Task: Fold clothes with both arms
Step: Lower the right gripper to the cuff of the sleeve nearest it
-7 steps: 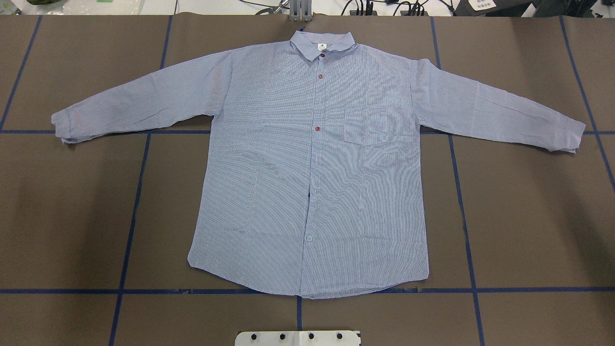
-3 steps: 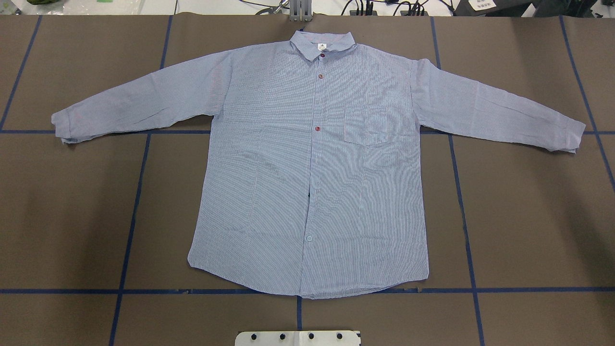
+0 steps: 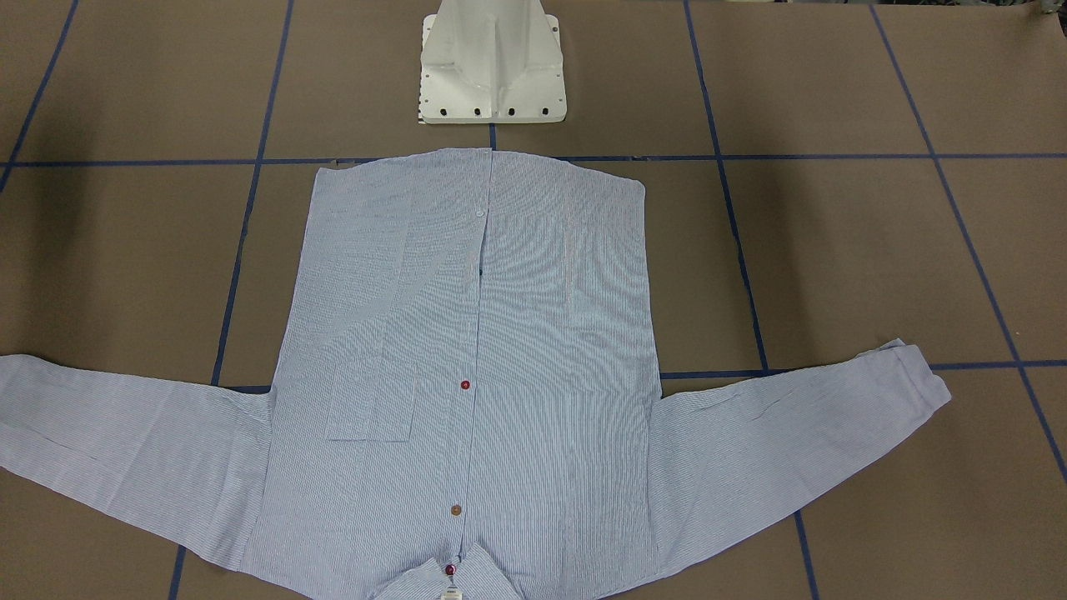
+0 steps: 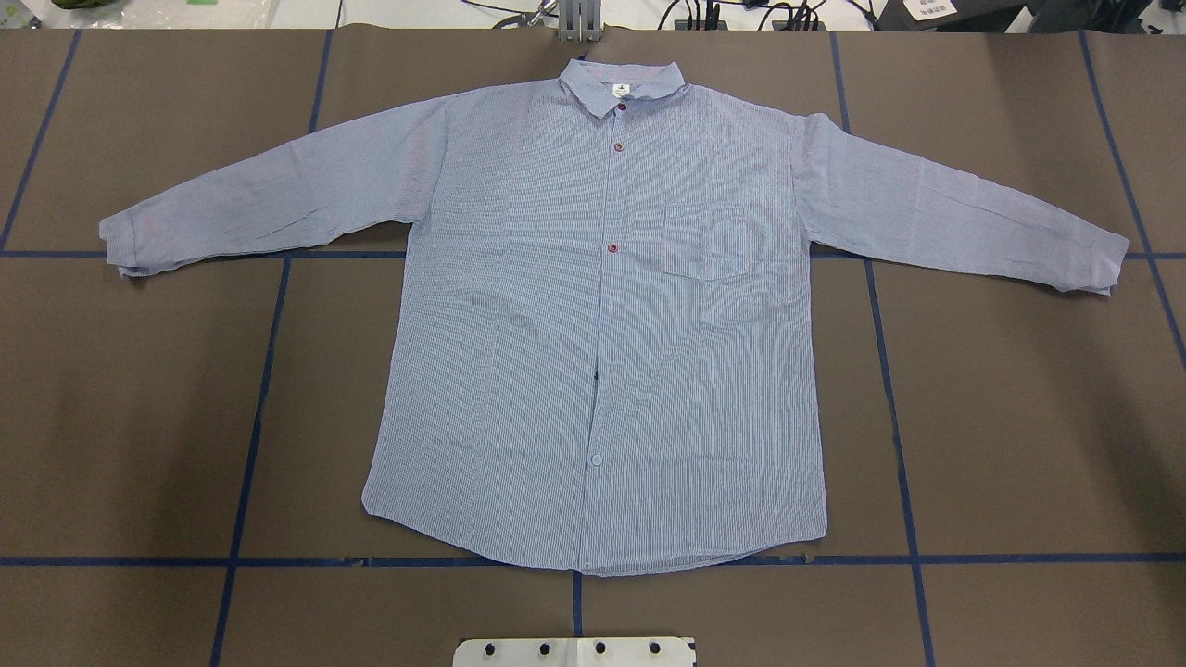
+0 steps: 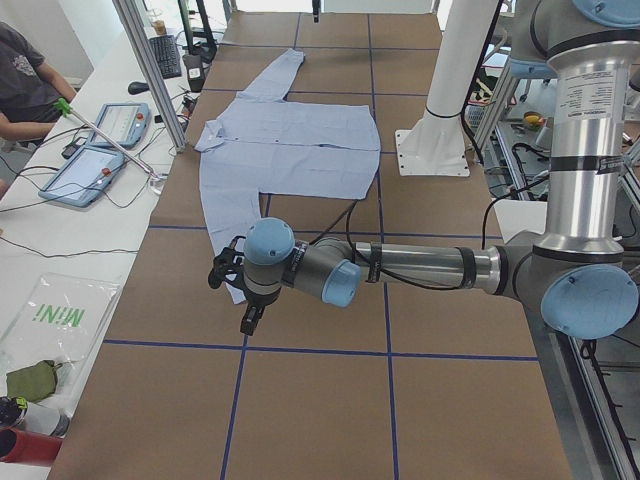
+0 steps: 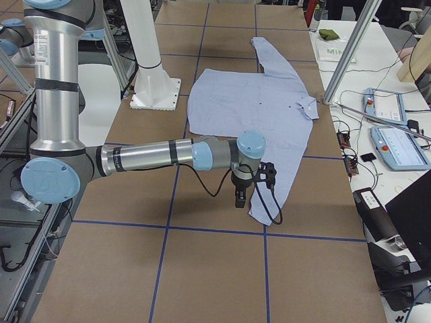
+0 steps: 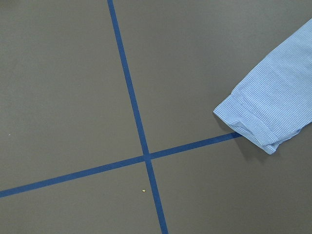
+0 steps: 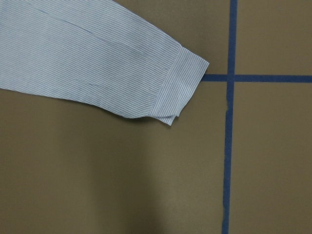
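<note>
The clothes are one light blue striped shirt (image 4: 602, 324) lying flat and face up on the brown table, collar at the far edge, both sleeves spread out sideways (image 3: 475, 375). In the exterior left view my left gripper (image 5: 250, 322) hangs above the near sleeve's cuff. The left wrist view shows that cuff (image 7: 263, 117) at its right edge. My right gripper (image 6: 240, 199) hovers over the other sleeve's end in the exterior right view, and its cuff (image 8: 180, 83) appears in the right wrist view. For both grippers I cannot tell open or shut.
The white pedestal base (image 3: 492, 67) stands just in front of the shirt's hem. Blue tape lines (image 4: 250, 445) cross the brown table. A person (image 5: 25, 85) sits at a side bench with tablets (image 5: 85, 170). An aluminium post (image 5: 150, 70) rises near the collar.
</note>
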`<move>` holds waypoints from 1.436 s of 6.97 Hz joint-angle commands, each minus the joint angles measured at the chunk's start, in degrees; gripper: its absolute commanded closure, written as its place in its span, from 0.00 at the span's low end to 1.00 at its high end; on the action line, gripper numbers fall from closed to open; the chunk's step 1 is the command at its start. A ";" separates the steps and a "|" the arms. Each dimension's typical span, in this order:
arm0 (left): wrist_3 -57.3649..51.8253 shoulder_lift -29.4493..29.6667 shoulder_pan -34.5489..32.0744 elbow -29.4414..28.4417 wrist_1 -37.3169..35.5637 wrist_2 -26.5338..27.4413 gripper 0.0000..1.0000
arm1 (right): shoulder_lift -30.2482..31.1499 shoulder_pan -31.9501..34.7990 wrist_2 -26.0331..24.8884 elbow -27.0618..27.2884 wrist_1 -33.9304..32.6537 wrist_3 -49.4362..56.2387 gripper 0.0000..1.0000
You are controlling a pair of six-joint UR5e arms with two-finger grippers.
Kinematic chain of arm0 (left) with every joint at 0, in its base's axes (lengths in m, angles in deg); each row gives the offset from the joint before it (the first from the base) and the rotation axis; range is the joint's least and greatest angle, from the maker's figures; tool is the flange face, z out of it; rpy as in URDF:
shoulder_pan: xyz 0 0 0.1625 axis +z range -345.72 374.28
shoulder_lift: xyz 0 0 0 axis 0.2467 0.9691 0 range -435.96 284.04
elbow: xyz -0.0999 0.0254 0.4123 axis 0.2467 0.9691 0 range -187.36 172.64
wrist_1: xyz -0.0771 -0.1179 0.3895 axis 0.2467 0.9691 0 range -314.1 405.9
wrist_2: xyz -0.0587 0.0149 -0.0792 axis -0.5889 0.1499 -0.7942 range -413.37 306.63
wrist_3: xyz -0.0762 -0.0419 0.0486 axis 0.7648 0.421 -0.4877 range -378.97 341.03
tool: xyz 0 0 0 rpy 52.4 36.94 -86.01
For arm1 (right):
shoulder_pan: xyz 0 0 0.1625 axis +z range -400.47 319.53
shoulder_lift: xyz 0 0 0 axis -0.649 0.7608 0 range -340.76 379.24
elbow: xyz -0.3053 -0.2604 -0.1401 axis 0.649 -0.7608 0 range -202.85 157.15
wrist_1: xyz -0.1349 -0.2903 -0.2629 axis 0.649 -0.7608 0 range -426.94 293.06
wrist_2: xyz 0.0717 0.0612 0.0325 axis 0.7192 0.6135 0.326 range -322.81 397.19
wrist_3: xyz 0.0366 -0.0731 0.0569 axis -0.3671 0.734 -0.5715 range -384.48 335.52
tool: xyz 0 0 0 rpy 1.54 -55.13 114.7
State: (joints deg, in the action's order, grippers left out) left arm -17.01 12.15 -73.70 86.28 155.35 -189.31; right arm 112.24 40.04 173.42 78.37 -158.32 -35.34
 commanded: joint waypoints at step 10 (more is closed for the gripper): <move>11.50 -1.26 0.70 3.39 3.73 -0.82 0.00 | -8.63 -5.78 0.83 -24.39 28.83 -18.37 0.01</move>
State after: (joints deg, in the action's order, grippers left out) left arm -6.86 11.30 -73.15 89.18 157.08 -190.21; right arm 105.05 36.05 176.90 57.76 -135.96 -48.44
